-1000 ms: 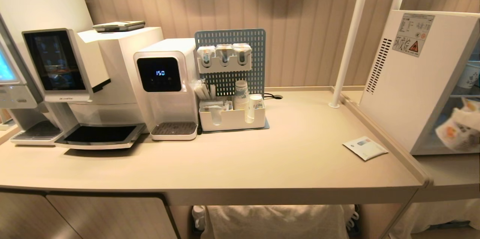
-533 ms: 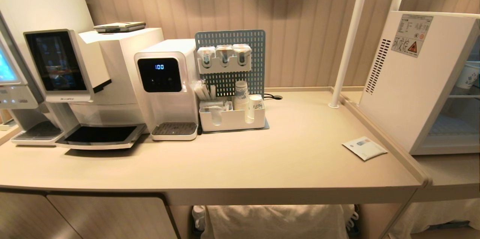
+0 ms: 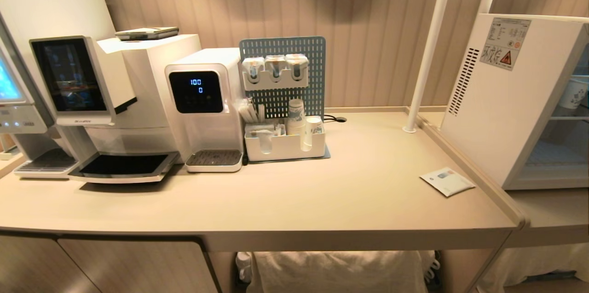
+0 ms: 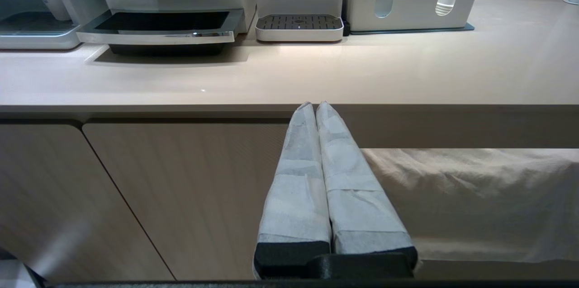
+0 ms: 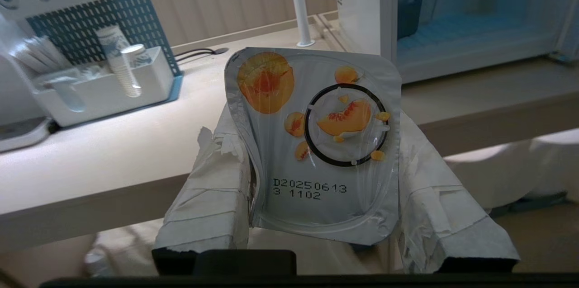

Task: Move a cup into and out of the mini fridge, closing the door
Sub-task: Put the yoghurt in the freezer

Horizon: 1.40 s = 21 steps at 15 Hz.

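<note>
Cup [image 5: 316, 143] lid stamped "D20250613 3 1102", clamped in right gripper [image 5: 316, 175]

— Warm, even overhead light; soft shadow under the coffee machine tray [image 3: 122, 166]; straight lines bowed toward the head view's edges.
— Glare on the cup [image 5: 316, 143] lid; blue cast inside the mini fridge [image 5: 475, 30]; background soft.
</note>
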Motion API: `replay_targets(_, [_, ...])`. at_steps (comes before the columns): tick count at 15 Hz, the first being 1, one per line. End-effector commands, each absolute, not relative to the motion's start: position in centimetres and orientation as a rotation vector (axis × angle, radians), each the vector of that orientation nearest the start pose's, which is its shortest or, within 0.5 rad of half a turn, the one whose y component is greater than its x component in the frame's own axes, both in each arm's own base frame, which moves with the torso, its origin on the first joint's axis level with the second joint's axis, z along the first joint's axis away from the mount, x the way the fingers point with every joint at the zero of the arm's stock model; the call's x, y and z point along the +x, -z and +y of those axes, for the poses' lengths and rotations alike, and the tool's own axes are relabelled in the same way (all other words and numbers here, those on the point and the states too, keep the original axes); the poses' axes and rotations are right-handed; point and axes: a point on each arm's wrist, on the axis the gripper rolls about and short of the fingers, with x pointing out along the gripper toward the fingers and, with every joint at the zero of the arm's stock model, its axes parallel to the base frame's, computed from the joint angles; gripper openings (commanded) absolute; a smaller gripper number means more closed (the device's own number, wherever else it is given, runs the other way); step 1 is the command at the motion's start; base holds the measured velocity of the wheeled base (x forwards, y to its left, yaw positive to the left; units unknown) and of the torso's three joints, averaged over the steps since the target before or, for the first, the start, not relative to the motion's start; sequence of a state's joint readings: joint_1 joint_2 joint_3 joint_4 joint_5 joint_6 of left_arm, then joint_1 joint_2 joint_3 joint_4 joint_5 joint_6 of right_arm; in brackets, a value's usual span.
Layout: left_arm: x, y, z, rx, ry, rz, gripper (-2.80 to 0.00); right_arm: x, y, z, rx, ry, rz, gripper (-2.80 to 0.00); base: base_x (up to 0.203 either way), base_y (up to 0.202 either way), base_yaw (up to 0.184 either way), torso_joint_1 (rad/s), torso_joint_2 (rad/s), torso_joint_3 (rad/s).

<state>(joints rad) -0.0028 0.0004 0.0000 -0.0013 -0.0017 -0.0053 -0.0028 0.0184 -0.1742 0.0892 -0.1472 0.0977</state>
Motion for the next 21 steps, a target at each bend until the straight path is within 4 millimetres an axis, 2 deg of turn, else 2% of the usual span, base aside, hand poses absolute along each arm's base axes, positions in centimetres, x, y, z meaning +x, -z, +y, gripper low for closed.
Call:
replay_targets(1, [-2.3,-7.6,0.0,-0.006,0.005,-0.001,-2.8,-2.4,-8.5,-0.3,0.044,0.13,-0.088,-2.8,0.0,0.0,0.0,0.0,0.0,0.0])
replay_targets(3, [-2.3,-7.6,0.0,-0.006,0.005,-0.002,-2.8,-2.3,-7.6,0.0,-0.016,0.015,-0.012,-2.8,0.0,0.0,0.0,0.0,0.0,0.0])
replay_targets(5, [-2.3,-7.6,0.0,-0.006,0.005,-0.002,-2.8,-2.4,-7.4,0.0,-0.096,-0.015,0.03,-2.8,0.0,0.0,0.0,0.0,0.0,0.0])
replay_targets(8, [-2.3,-7.5,0.0,-0.006,0.005,0.0,-2.8,-2.3,-7.5,0.0,-0.006,-0.001,0.018,-2.8,0.0,0.0,0.0,0.0,0.0,0.0])
replay_targets(14, [-2.3,-7.6,0.0,-0.005,0.005,-0.002,-2.8,-2.3,-7.6,0.0,-0.008,0.0,0.014,-2.8,0.0,0.0,0.0,0.0,0.0,0.0])
replay_targets(21, [-2.3,-7.6,0.0,-0.003,0.004,-0.002,-2.8,-2.3,-7.6,0.0,-0.008,0.0,0.018,-2.8,0.002,-0.158,0.002,0.003,0.0,0.001])
